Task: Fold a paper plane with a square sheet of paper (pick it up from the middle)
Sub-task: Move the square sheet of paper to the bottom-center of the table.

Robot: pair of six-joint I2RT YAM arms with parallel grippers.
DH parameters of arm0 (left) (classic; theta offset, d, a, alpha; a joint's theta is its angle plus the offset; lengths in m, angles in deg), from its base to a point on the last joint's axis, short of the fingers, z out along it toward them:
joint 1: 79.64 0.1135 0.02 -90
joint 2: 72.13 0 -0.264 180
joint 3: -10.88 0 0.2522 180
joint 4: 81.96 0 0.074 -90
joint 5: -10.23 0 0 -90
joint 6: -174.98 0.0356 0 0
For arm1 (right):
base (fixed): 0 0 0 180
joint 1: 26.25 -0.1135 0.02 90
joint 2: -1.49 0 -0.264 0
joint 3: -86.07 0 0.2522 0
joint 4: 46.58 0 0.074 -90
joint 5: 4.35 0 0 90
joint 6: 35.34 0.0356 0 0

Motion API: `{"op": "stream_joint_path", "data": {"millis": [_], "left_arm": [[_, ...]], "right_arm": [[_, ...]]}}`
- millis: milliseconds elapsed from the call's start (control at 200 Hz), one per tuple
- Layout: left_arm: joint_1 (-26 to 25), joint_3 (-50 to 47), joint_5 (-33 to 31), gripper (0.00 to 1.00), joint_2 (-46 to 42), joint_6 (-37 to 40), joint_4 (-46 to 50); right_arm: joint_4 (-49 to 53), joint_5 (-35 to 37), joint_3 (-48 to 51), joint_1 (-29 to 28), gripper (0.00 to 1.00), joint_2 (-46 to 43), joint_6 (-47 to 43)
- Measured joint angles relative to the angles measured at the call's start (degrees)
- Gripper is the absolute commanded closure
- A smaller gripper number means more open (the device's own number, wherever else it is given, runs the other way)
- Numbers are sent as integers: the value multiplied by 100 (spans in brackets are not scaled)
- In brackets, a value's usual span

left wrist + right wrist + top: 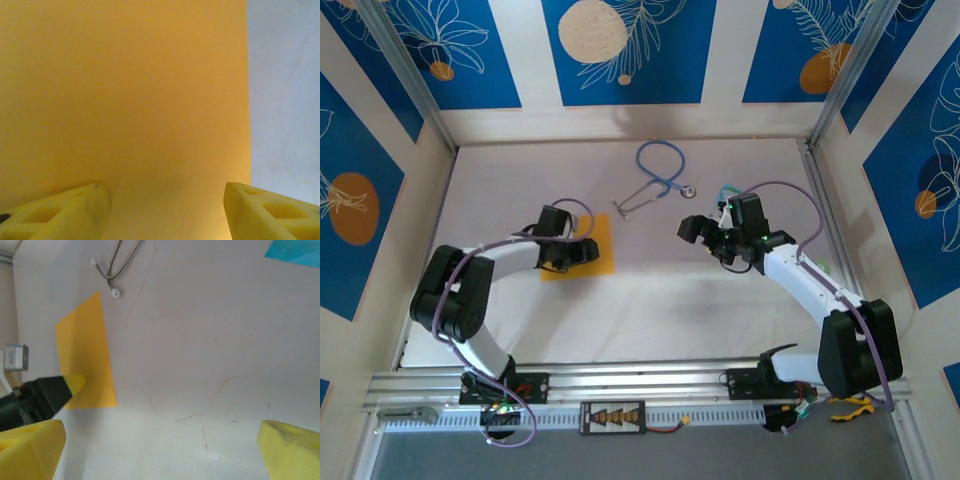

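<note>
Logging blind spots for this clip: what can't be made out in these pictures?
Top view: the left gripper covers the middle of the orange-yellow square paper sheet; contact unclear.
Left wrist view: the sheet runs past three frame edges.
Right wrist view: the top edge cuts off the light-blue flat item and the metal stethoscope.

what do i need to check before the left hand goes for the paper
1. Left hand open: ok, fingers spread apart.
2. Left hand over the paper: ok.
3. Left hand centred on the paper's middle: cannot tell; one paper edge runs close by a finger in the left wrist view.
4. Paper flat and unfolded: ok.
5. Right hand out of the way: ok, open, off to the side over bare table.
6. Stethoscope clear of the paper: ok, lying apart from it.
</note>
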Motion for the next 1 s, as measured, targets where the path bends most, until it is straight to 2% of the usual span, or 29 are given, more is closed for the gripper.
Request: {"op": "stream_joint_path", "data": {"millis": [100, 190, 350, 450, 655, 820, 1000], "left_arm": [[-481, -26, -122, 34, -142, -192, 232], [-717, -17, -251, 33, -306, -435, 625], [-789, 280, -511, 26, -597, -667, 1738], [-789, 675, -883, 20, -782, -568, 2216], [-769, 857, -1528, 19, -634, 0, 2245], [-743, 1093, -1596, 22, 66, 205, 2308], [-743, 1193, -1482, 24, 450, 155, 2199]], "right_arm": [[122, -105, 15, 149, 3, -118, 46], [348, -190, 87, 229, 4, -411, 109], [1064, -557, 105, 319, 3, -1143, 212], [1095, -809, 138, 302, 4, -1412, 273], [699, -903, 599, -116, 4, -1386, 339], [717, -881, 658, -391, 4, -1373, 463], [992, -780, 658, -466, 4, -1473, 442]]}}
